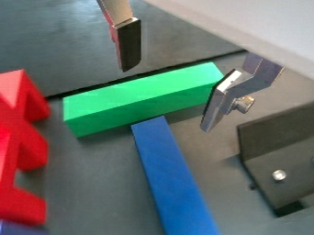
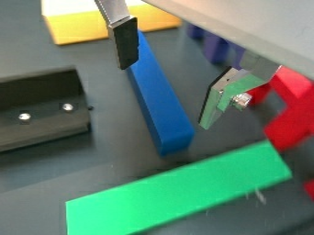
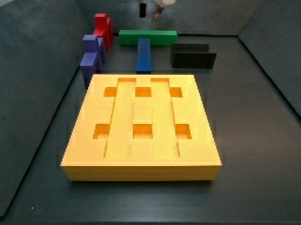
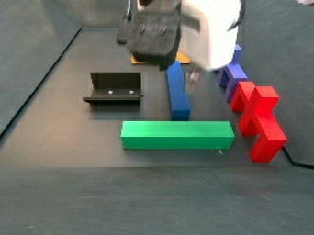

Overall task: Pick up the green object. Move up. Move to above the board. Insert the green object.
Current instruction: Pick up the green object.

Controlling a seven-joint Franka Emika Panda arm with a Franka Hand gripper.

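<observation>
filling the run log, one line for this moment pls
gripper open, above blue bar | green object on floor, ungrasped | board holes empty

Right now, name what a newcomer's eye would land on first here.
The big orange-yellow board with six square holes fills the floor's middle. Beyond it the green object lies flat across the end of a blue bar. The pincer hangs open above the blue bar, holding nothing.

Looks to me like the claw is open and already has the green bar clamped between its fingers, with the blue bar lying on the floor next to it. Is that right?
Not quite. The claw is open, but it holds nothing: in a wrist view the green bar lies on the floor, unclamped. The blue bar does lie on the floor next to it, its end against the green bar's side.
</observation>
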